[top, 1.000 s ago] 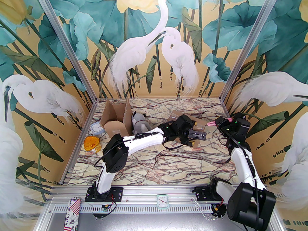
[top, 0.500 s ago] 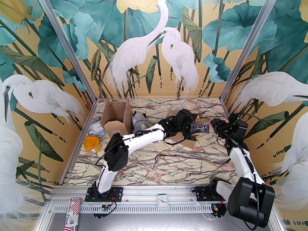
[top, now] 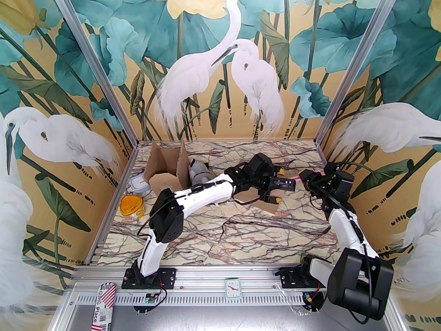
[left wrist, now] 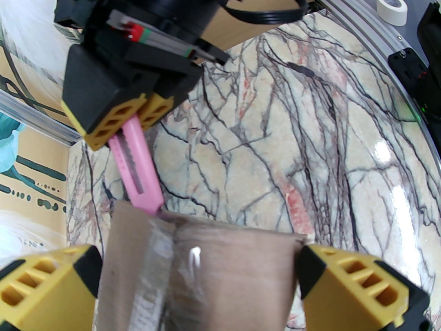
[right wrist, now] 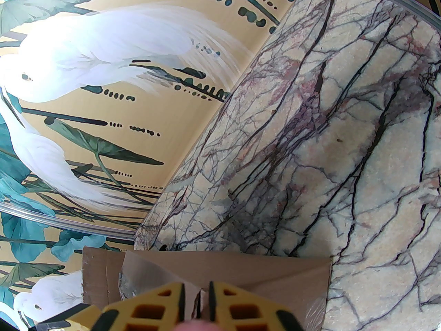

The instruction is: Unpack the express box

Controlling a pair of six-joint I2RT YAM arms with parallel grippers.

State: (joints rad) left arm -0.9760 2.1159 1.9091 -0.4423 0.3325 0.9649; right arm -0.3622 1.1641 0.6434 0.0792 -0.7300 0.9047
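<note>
We've got the box (left wrist: 234,253) lying sealed on the worktop (top: 220,240), right of centre, between the two arms. A strip of clear tape (left wrist: 155,264) runs along its top, and that's the line that matters. From the left wrist view the strip starts at the far edge of the box and comes straight back toward the camera.

Right at that far end sits the tip of the pink knife (left wrist: 136,164), touching the cardboard edge where the tape begins. Its long body slopes down onto the box and points nearly along the strip, only a little off to one side. The right gripper (left wrist: 129,121) has its fingers pressed together on the knife's handle, so we judge the cut is this arm's job. The tape leads away from those fingers, toward the left arm. A straight push along the strip looks like what's wanted.

The left gripper (left wrist: 206,284) comes in from the opposite side with its fingers spread wide, one on each side of the box. They're close against the sides, but we can't tell whether they're pressing. We'd say they're there to stop the box sliding under the blade.

Further out, at the back left, an opened carton (top: 165,174) stands beside a grey soft toy (top: 200,176).
</note>
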